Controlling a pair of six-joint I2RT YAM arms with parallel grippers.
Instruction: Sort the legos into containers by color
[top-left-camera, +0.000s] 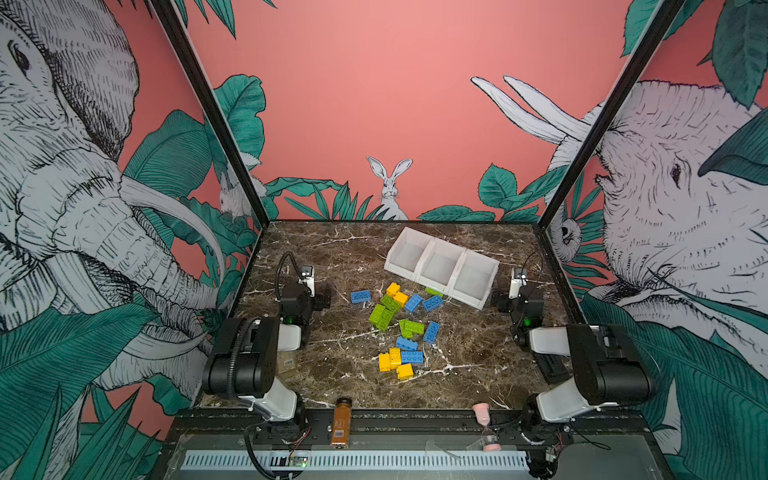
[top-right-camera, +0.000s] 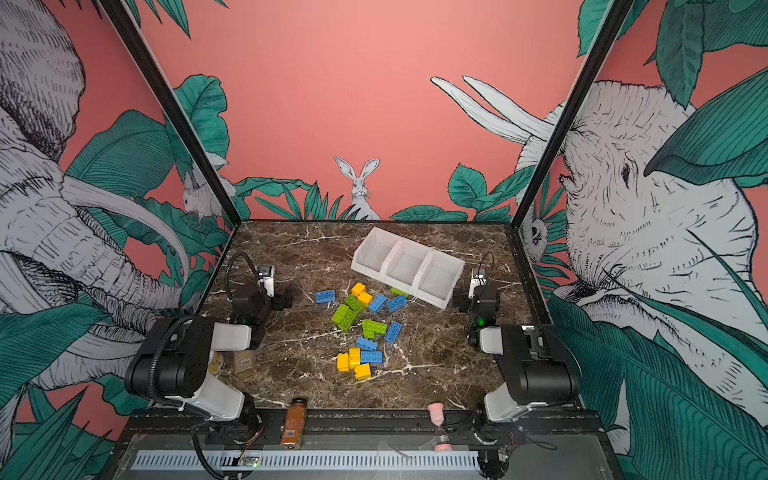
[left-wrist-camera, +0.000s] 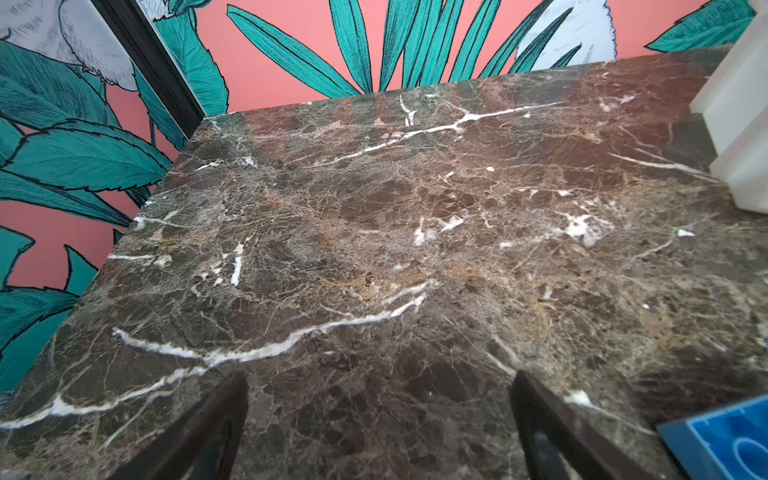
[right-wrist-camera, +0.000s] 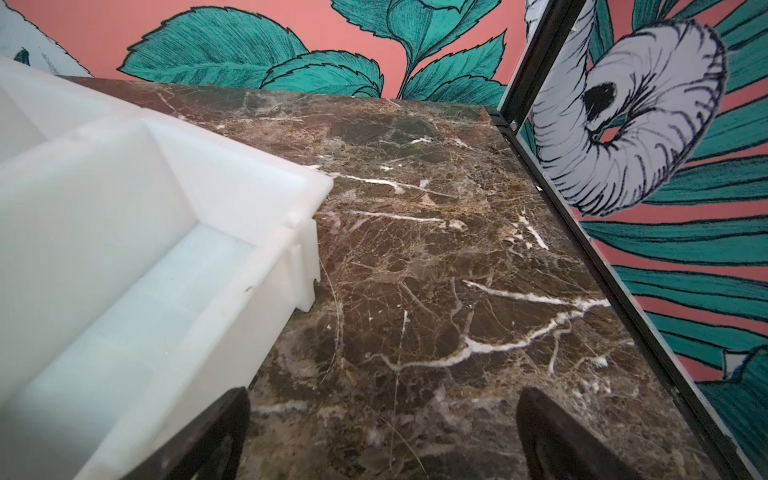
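Note:
Several yellow, lime green and blue legos lie scattered mid-table in both top views: a lone blue one (top-left-camera: 360, 296) (top-right-camera: 325, 296), green ones (top-left-camera: 382, 316) and a yellow cluster (top-left-camera: 395, 361) nearer the front. Behind them stand the three joined white containers (top-left-camera: 424, 259) (top-right-camera: 390, 266), all empty, with a green brick (top-left-camera: 433, 291) against their front. My left gripper (top-left-camera: 318, 293) (left-wrist-camera: 380, 384) is open over bare marble, left of the lone blue brick (left-wrist-camera: 723, 440). My right gripper (top-left-camera: 505, 297) (right-wrist-camera: 384, 399) is open too, just beside the right end of the containers (right-wrist-camera: 249, 191).
An amber bottle (top-left-camera: 341, 422) and a pink hourglass (top-left-camera: 486, 428) lie on the front rail. A small tan box (top-left-camera: 286, 365) sits under the left arm. Printed walls close the table at the left, back and right.

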